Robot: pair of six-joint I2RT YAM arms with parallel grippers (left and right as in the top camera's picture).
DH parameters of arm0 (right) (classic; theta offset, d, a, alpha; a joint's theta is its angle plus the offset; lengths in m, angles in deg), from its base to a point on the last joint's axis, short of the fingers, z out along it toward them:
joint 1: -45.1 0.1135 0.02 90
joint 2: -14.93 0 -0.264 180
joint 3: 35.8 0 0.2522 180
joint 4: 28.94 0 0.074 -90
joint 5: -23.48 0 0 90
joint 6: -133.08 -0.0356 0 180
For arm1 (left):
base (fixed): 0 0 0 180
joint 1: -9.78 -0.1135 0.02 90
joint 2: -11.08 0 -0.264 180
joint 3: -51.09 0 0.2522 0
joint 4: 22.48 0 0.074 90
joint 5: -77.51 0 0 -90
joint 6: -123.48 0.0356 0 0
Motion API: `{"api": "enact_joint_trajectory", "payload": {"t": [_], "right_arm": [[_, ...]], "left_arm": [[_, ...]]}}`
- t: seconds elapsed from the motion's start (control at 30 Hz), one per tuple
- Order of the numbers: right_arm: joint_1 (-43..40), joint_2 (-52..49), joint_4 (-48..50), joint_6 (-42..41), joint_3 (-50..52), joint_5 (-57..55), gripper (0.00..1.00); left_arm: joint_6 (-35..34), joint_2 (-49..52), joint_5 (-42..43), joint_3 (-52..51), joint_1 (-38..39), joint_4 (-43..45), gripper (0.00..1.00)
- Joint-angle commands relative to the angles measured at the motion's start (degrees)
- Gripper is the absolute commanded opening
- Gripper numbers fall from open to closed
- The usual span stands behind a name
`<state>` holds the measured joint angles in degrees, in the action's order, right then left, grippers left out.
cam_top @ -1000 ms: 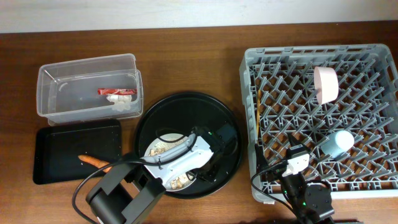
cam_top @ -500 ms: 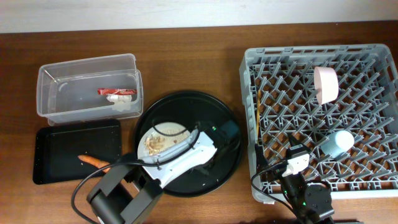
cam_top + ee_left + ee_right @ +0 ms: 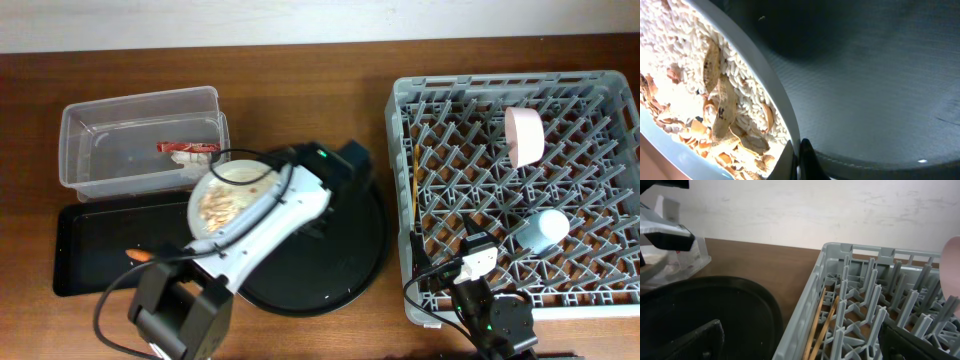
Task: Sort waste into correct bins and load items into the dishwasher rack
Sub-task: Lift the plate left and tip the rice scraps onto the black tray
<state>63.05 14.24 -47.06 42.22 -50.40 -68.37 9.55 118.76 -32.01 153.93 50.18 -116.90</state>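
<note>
Rack (image 3: 500,82): well off to the right of the left gripper (image 3: 283,183). It already carries the bowl (image 3: 523,136), the cup (image 3: 541,230) and the chopsticks (image 3: 817,330). The right gripper (image 3: 800,332) hangs at its near-left corner, fingers spread wide with nothing between them.

Round tray (image 3: 340,270): directly below and to the right of the left gripper; bare where visible.

Tub (image 3: 100,110): just beyond and to the left of the left gripper, holding the wrapper (image 3: 185,148). Flat tray (image 3: 90,250): left of and nearer than the gripper; the carrot (image 3: 140,256) lies on it, mostly hidden by the arm.

Plate (image 3: 215,200): clenched by its right rim in the left gripper and reaching out to the gripper's left. It appears to be held above the spot where the tub, the flat tray and the round tray meet.

Hazards, as judged:
- The grip is an edge pinch only; the wrist view shows one finger over a thin rim, so a quick tilt could let the plate swing or slip.
- With three containers under one plate, an early tip would drop scraps into the tub or onto the round tray, not only beside the carrot.
- Loose rice near the rim would go first.
- The plate's far edge may knock the tub wall.

Condition of the plate: pale grey, smooth and shallow, with a low lip.

Scraps (image 3: 715,100): white rice packed across most of the face, with beige curled peelings and small brownish flakes on top. They look dry and loose, not stuck down.
</note>
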Motion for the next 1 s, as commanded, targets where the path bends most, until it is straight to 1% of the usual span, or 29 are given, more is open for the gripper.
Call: {"api": "enact_joint_trajectory", "payload": {"t": [0.0,0.2,0.37,0.43,0.5,0.57,0.73,0.83,0.97], "right_arm": [[-0.4,0.4,-0.1,0.0,0.5,-0.1,0.98],[-0.4,0.4,-0.1,0.0,0.5,-0.1,0.98],[-0.4,0.4,-0.1,0.0,0.5,-0.1,0.98],[-0.4,0.4,-0.1,0.0,0.5,-0.1,0.98],[-0.4,0.4,-0.1,0.0,0.5,-0.1,0.98],[-0.4,0.4,-0.1,0.0,0.5,-0.1,0.98],[-0.4,0.4,-0.1,0.0,0.5,-0.1,0.98],[-0.4,0.4,-0.1,0.0,0.5,-0.1,0.98],[-0.4,0.4,-0.1,0.0,0.5,-0.1,0.98]], "left_arm": [[0.5,-3.7,4.2,1.2,-6.6,-0.9,0.0],[8.5,-5.6,16.1,1.1,-17.6,-0.3,0.0],[10.9,-8.1,19.1,1.1,-23.2,0.2,0.0],[13.0,-9.3,22.9,1.1,-25.1,0.7,0.0],[16.1,-10.9,28.9,1.1,-28.3,1.6,0.0],[17.0,-11.6,31.9,1.0,-31.2,1.9,0.0],[17.2,-12.6,32.9,1.0,-37.7,1.1,0.0],[17.2,-13.6,32.9,0.9,-39.8,0.4,0.0],[18.0,-15.3,35.7,0.1,-42.7,1.4,0.0]]}}
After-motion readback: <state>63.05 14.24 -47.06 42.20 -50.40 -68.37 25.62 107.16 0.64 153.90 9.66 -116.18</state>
